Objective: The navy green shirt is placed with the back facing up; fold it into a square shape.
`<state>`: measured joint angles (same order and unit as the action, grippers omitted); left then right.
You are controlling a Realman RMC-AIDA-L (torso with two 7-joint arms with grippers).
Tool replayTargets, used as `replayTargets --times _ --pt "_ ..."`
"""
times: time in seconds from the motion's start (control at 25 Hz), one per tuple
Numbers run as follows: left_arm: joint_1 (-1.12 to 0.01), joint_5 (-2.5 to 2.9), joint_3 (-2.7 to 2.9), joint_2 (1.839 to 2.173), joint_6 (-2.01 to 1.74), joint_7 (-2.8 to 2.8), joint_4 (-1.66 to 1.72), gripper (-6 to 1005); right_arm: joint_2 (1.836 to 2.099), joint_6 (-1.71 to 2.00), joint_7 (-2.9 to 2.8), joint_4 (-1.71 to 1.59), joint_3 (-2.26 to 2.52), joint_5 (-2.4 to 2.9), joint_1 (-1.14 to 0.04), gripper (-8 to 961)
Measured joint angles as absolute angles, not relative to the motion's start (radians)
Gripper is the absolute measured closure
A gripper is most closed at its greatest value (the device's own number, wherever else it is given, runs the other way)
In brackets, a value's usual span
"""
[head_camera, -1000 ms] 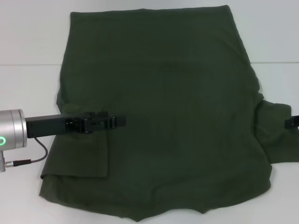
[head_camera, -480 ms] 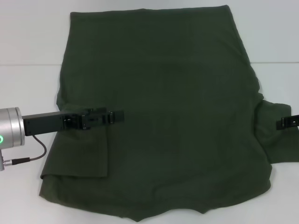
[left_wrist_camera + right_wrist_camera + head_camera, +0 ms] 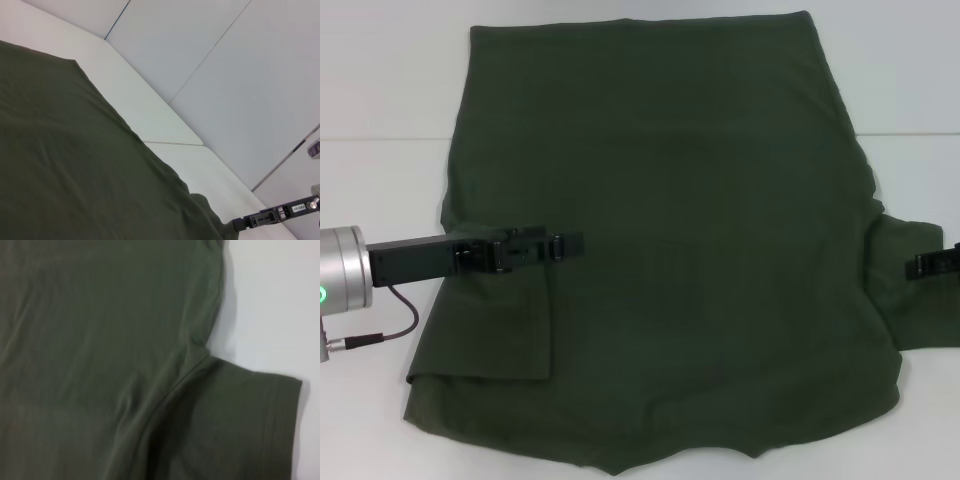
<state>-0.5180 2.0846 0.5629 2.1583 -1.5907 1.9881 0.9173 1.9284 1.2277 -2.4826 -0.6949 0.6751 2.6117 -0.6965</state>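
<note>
Since a second ago your left gripper [image 3: 572, 243] has slid back toward the shirt's left edge and a little higher, while the right gripper [image 3: 914, 266] has crept inward over the right sleeve [image 3: 915, 290]; the cloth itself has not shifted.

You have the navy green shirt [image 3: 690, 230] spread plain side up on the white table [image 3: 380, 200], covering most of it, collar end nearest the robot and hem farthest. Its left sleeve [image 3: 500, 335] already lies folded in over the body, but the right sleeve is spread out on the table.

Your left gripper hovers over the shirt just above that folded sleeve, holding nothing; I cannot tell how its jaws stand. The right one sits at the sleeve's outer end, and its jaws are equally unreadable (only a tip shows).

Expect soft, limp, light cotton that drapes and wrinkles rather than holding shape. I would pinch the sleeve at its stitched cuff [image 3: 280, 405], where the doubled edge gives the firmest hold.
</note>
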Motion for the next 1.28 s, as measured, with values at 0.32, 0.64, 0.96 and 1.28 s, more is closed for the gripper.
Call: replayTargets --times 0.32,0.64,0.96,1.28 --pt "-0.514 2.074 0.563 2.158 -1.589 1.988 0.917 115 1.931 1.208 -2.483 -0.689 0.688 2.612 -0.697 135" --pt "-0.516 2.073 0.56 2.158 -1.587 1.988 0.917 115 1.944 1.201 -2.478 -0.672 0.685 2.607 -0.701 138" --pt "-0.515 2.062 0.555 2.158 -1.588 1.988 0.917 116 1.937 1.218 -2.462 -0.674 0.672 2.525 -0.691 162" --pt "-0.515 2.062 0.555 2.158 -1.588 1.995 0.917 116 1.933 1.214 -2.467 -0.674 0.675 2.528 -0.692 328"
